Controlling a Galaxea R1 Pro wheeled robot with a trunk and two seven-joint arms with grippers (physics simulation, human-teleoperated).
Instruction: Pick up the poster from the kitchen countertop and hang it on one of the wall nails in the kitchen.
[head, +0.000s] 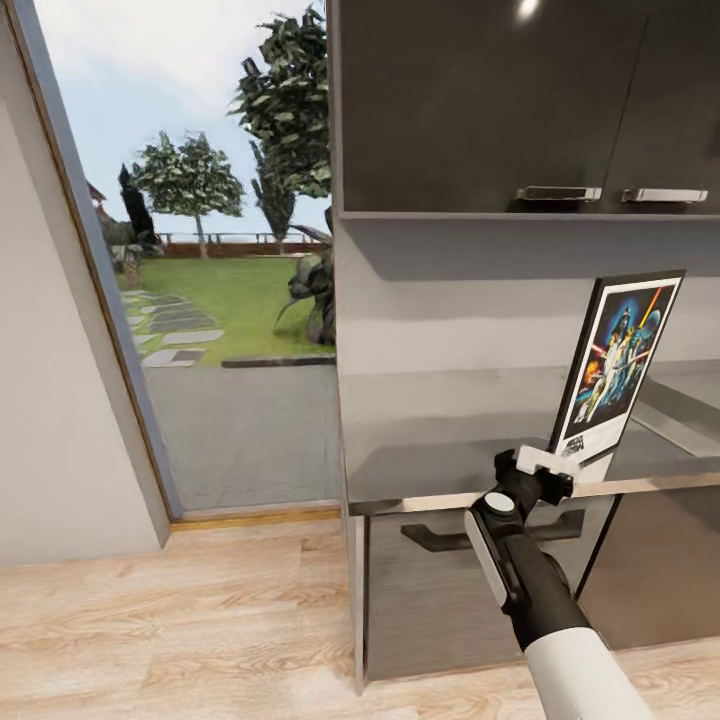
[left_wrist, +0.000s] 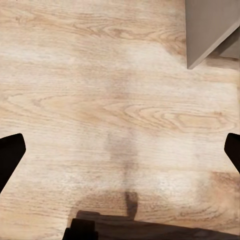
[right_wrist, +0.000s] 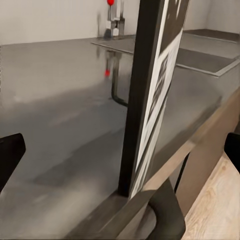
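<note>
- The poster (head: 618, 365) stands upright at the near edge of the kitchen countertop (head: 440, 440), on the right of the head view, leaning slightly, with its dark blue artwork and white border facing the camera.
- The right gripper (head: 545, 468) reaches up from below right and meets the poster's bottom left corner; its white fingertip parts sit against the lower edge of the frame.
- In the right wrist view the poster (right_wrist: 150, 95) shows edge-on, its black frame rising between the two dark fingers (right_wrist: 10, 157) seen at the picture's sides. These fingers stand wide apart, so I cannot tell whether the gripper has actual hold of the poster.
- Beyond the poster in that view, the glossy grey countertop (right_wrist: 60, 85) runs to a chrome tap (right_wrist: 114, 22) with a red tip, beside the inset sink (right_wrist: 210, 57).
- The left gripper (left_wrist: 120, 150) hangs over the pale wooden floor (left_wrist: 100, 90), its dark fingers spread wide and holding nothing; a grey cabinet corner (left_wrist: 207, 30) shows beyond it.
- Dark wall cabinets (head: 480, 100) with metal handles hang above the countertop, and a dark drawer (head: 470, 590) with a handle sits below it.
- On the left, an open doorway (head: 200, 270) looks out to a lawn, trees and paving.
</note>
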